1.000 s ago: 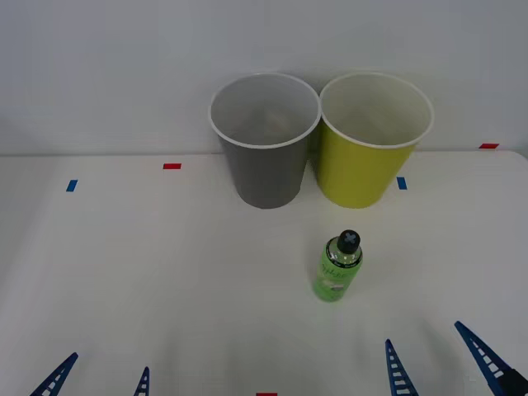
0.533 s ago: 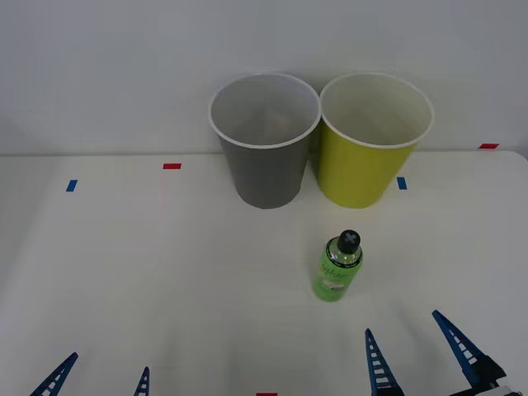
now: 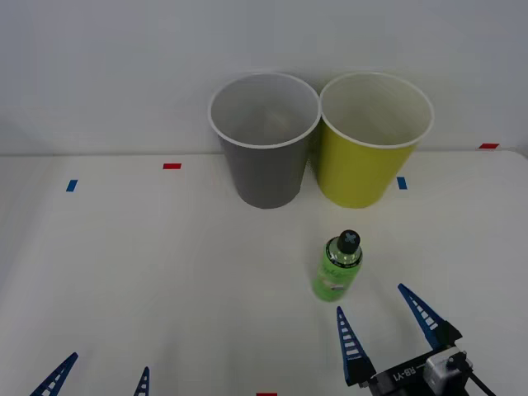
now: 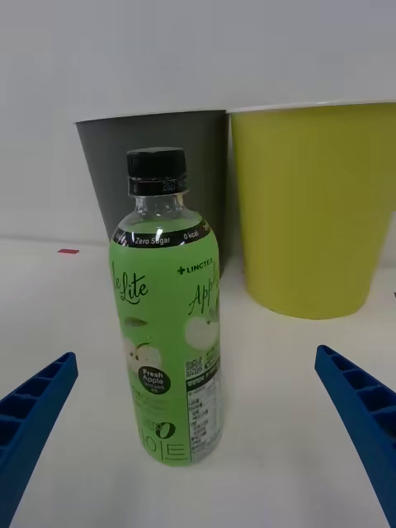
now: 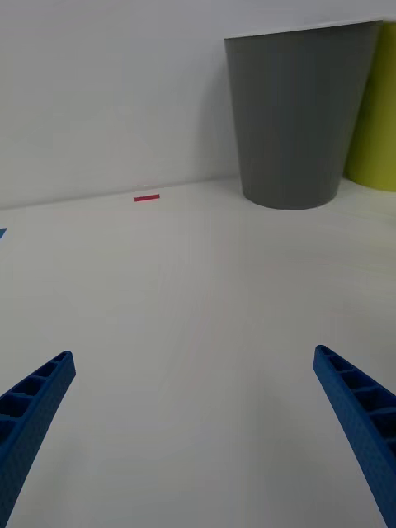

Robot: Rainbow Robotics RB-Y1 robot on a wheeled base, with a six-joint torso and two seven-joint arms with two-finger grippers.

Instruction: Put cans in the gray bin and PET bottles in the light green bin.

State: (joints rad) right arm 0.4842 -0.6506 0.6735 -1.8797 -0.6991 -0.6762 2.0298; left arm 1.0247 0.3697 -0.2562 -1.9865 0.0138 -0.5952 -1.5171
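A small green PET bottle with a black cap stands upright on the white table, in front of the two bins. My right gripper is open just in front of and right of it on the near side, fingers pointing toward it; in the right wrist view the bottle stands between and beyond the spread blue fingers. The gray bin and the light green bin stand side by side at the back. My left gripper is open at the front left edge, parked. No can shows.
Red and blue tape marks dot the white table. A pale wall rises right behind the bins. Open table surface lies to the left and in front of the bins.
My right gripper has moved forward and leftward, from the front right corner up close to the bottle. Bottle, bins and left gripper have stayed put.
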